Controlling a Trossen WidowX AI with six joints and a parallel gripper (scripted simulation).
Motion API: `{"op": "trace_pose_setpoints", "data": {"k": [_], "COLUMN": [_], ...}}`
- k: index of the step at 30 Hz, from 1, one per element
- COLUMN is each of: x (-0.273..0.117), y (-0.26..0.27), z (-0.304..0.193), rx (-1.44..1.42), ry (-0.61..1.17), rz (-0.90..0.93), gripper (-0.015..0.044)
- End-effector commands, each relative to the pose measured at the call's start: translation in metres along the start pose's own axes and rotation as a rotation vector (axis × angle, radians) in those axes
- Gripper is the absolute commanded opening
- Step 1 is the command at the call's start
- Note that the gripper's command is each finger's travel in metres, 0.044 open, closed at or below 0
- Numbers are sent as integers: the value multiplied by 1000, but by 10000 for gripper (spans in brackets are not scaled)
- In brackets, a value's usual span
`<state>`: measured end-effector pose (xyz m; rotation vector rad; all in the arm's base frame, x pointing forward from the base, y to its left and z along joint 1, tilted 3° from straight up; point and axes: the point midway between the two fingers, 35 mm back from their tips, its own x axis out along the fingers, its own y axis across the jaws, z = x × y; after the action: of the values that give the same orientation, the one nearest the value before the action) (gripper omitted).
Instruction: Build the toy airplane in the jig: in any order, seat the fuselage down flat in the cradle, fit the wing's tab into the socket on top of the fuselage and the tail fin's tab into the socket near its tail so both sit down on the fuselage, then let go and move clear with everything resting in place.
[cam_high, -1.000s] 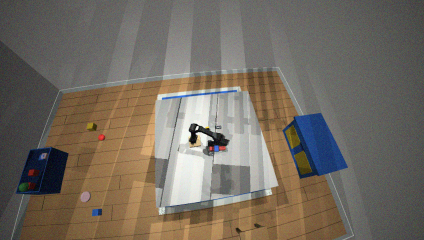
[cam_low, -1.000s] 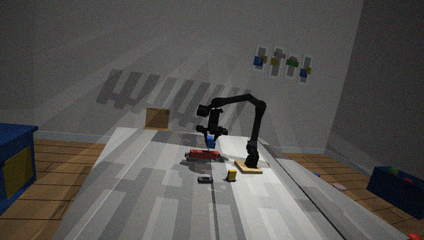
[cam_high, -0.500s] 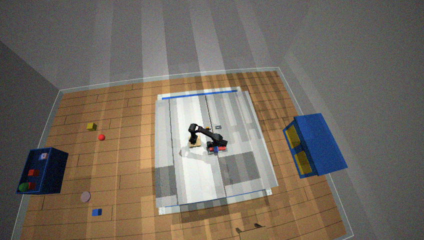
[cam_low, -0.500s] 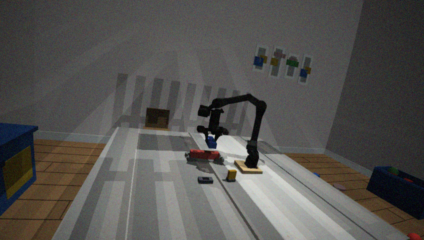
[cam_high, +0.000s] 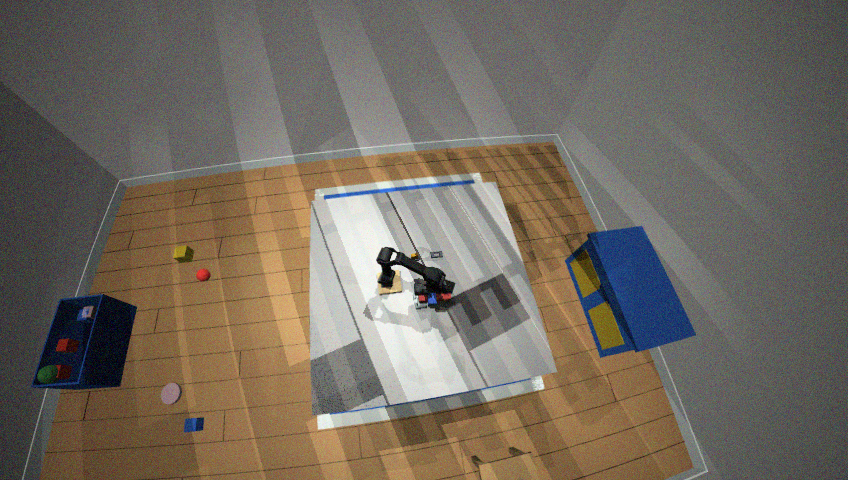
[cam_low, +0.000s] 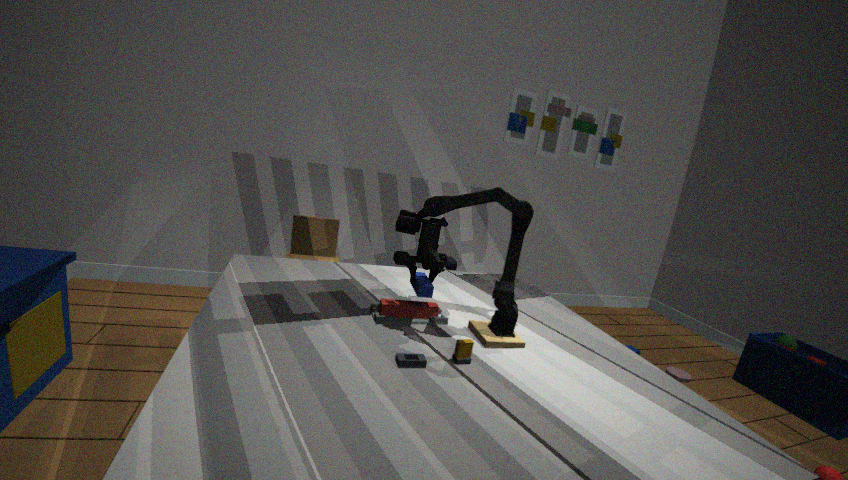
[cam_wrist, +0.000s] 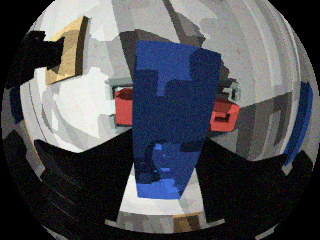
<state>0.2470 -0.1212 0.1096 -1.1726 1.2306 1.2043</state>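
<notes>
Wrist view: the blue wing (cam_high: 432, 299) (cam_low: 423, 285) (cam_wrist: 172, 115) hides the middle of the red fuselage (cam_high: 446, 296) (cam_low: 408, 308) (cam_wrist: 224, 117).

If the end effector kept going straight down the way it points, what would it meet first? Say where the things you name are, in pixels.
Probably the red fuselage (cam_high: 445, 296) (cam_low: 408, 308) (cam_wrist: 224, 116), met first by the blue wing (cam_high: 432, 299) (cam_low: 423, 287) (cam_wrist: 172, 105) the end effector (cam_high: 432, 295) (cam_low: 423, 284) (cam_wrist: 166, 134) holds; the remaining gap, if any, is unclear.

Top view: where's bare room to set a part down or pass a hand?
Roomy patches lie between the slotted block and upper blue strip, and between the base plate and lower blue strip. Crowded: the fuselage, beneath the gripped wing.
</notes>
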Motion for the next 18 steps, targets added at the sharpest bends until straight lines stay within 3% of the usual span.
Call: {"op": "trace_pose_setpoints", "data": {"k": [1, 18], "x": [5, 33], "y": [0, 0], "z": [-1, -1], "rx": [-3, -3], "ry": [3, 3], "rz": [2, 2], "gripper": [196, 196]}}
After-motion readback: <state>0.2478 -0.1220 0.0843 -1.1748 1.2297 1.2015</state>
